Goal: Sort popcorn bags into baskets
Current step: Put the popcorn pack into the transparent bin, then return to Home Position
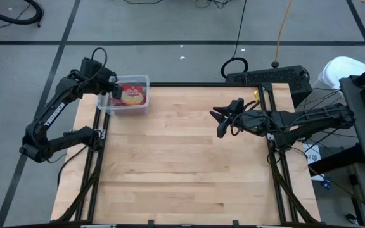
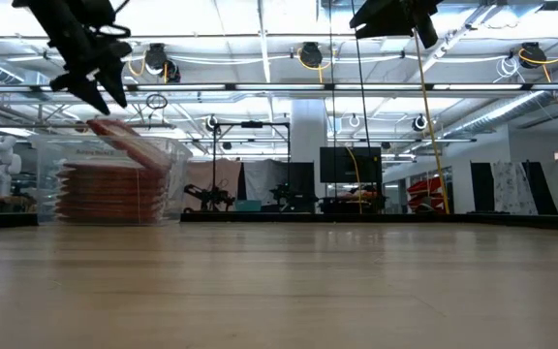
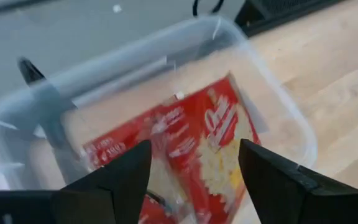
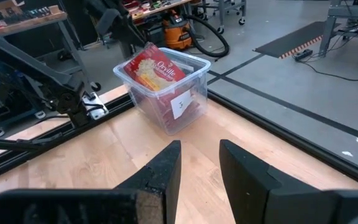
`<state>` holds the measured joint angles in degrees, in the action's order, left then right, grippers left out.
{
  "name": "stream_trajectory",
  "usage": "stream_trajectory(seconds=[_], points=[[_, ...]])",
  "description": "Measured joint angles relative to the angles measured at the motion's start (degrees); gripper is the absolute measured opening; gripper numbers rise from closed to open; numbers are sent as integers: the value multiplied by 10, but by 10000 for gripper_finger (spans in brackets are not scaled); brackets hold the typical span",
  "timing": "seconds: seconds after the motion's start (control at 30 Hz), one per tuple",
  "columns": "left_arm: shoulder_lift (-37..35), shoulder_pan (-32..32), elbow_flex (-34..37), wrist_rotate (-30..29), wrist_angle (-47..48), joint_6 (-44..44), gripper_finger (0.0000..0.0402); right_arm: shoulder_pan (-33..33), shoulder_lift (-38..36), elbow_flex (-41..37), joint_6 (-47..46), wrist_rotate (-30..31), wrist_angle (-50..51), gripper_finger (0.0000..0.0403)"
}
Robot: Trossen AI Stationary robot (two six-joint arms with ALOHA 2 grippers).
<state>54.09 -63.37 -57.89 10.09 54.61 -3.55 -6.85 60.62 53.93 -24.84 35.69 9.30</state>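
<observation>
Popcorn bags (image 1: 132, 95) are stacked in the clear basket (image 1: 142, 80) at the table's far left corner, and we've got the left gripper (image 1: 109, 90) hanging over it with jaws wide apart and nothing in them, top bag lying tilted on the pile, probably just let go. Right gripper (image 1: 220, 121) waits mid-table, jaws a bit apart and empty, and the wood between the 2 arms gives us loads of room to move, though the basket sits right at the table's corner edge.
</observation>
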Motion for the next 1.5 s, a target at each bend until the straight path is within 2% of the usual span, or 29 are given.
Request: stream_trajectory(seconds=[0.2,0.4,0.57,0.73,0.83,0.93,1.03,1.2,1.3,1.4,1.5], points=[[-19,22,-44,-36,4,-2,237,0,0,0,1,0,0,102],[-21,51,-57,-21,10,-3,199,0,0,0,4,0,0,102],[-26,86,-57,33,9,-25,153,0,-2,0,20,0,0,102],[-60,133,-57,39,3,-28,92,0,-8,0,38,0,-2,97],[-92,163,-57,39,-23,-46,50,0,-12,0,74,-2,-5,77],[-128,195,-57,53,-49,-60,11,0,-18,0,127,-37,-9,39],[-167,226,-57,55,-70,-71,8,0,-21,0,168,-85,-8,7],[-220,274,-58,55,-76,-71,8,0,-23,-1,181,-137,-9,7],[-239,292,-58,55,-32,-69,5,0,-27,-1,183,-165,-6,2],[-250,302,-58,55,26,-86,10,0,-34,-1,190,-166,1,1],[-249,309,-47,55,30,-94,27,0,-43,-1,215,-165,11,1]])
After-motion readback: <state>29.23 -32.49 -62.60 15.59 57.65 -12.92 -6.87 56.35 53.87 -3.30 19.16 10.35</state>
